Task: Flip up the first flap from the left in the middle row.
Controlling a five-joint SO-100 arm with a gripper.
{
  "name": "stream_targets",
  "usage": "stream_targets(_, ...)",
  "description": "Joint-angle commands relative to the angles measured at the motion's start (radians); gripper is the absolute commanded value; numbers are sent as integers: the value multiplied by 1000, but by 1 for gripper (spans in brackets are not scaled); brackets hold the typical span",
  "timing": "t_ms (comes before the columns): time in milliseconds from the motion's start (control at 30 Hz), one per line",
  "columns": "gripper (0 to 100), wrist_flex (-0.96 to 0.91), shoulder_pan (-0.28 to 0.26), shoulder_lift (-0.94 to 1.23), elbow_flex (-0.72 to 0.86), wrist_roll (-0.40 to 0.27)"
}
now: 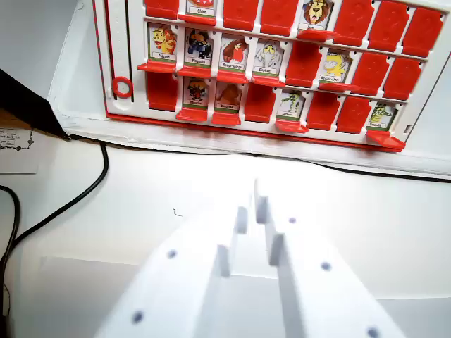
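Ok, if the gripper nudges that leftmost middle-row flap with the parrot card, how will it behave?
The parrot flap looks like thin rigid plastic, so it should probably swing about its bottom edge rather than bend. It appears folded down, card showing, so a push may tip it back up. The game board looks light and may slide on the smooth white table. The gripper sits well short.

Red game board (127, 116) with white-framed rows of hinged flaps, seen from the front and slightly tilted, lying at the top of the wrist view. Middle row: the first flap from the left (163, 44) is folded down, showing a picture card of a yellow and red animal above a small caption; its red base ledge juts forward. The three flaps to its right are also folded down, each showing an animal card; the next shows only a plain red face.
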Motion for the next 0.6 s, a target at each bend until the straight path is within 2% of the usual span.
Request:
stream_targets(0, 0, 138, -17, -67, -204, 58)
stream_targets(567, 0, 130, -2, -75, -204, 60)
